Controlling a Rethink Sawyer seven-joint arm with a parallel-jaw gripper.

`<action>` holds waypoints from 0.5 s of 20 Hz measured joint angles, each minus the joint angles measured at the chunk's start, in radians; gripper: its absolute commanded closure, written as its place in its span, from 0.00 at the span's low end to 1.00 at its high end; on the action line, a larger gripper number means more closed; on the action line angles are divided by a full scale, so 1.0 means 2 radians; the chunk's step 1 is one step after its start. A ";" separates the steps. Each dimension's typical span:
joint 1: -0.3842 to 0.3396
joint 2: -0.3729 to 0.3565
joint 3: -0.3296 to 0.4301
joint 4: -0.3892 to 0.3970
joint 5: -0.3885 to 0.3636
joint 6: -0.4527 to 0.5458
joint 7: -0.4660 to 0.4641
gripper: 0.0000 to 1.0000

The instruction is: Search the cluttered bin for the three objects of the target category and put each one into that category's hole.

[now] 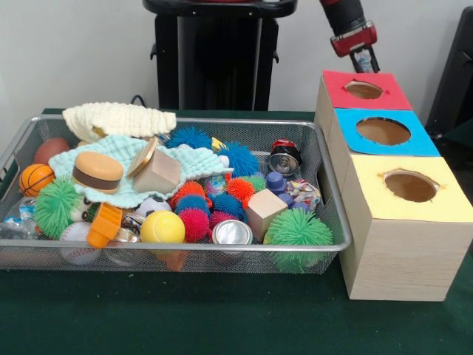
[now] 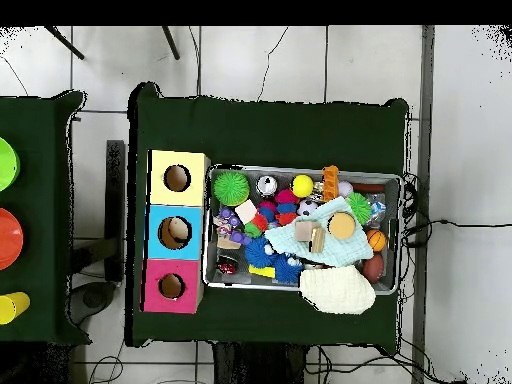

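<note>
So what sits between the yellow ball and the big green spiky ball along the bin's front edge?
In the front view, a silver can lies between the yellow ball and the green spiky ball, lid facing the camera.

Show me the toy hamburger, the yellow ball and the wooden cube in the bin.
toy hamburger (image 1: pixel 97 171), front view, side of bun.
yellow ball (image 1: pixel 162 227), front view, centre.
wooden cube (image 1: pixel 264 211), front view, front face.

The arm is cut off by the front view's top edge, and its claw is too blurred to read. The mint cloth hides whatever lies beneath it in the mesh bin.
</note>
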 measured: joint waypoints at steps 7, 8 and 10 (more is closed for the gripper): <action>-0.029 -0.057 0.009 0.025 0.012 0.280 0.000 1.00; -0.032 -0.064 0.009 0.026 0.012 0.325 0.000 1.00; -0.039 -0.079 0.010 0.030 0.008 0.388 0.000 1.00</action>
